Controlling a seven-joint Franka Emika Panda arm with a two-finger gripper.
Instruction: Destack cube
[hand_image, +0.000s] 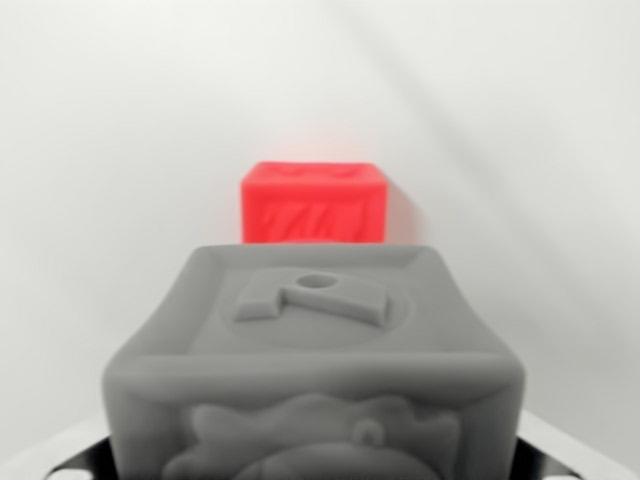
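A grey cube (315, 350) with raised relief shapes on its top and front fills the lower half of the wrist view, very close to the camera. My gripper (315, 462) sits at the bottom edge. Only slivers of its fingers (60, 455) show at the two lower corners, pressed against the grey cube's sides, so it is shut on that cube. Beyond it a red cube (313, 203) rests alone on the white surface, apart from the grey cube. The red cube's lower front is hidden behind the grey cube's top edge.
A plain white surface (120, 150) surrounds both cubes, with soft shadows across the upper right. No other object shows.
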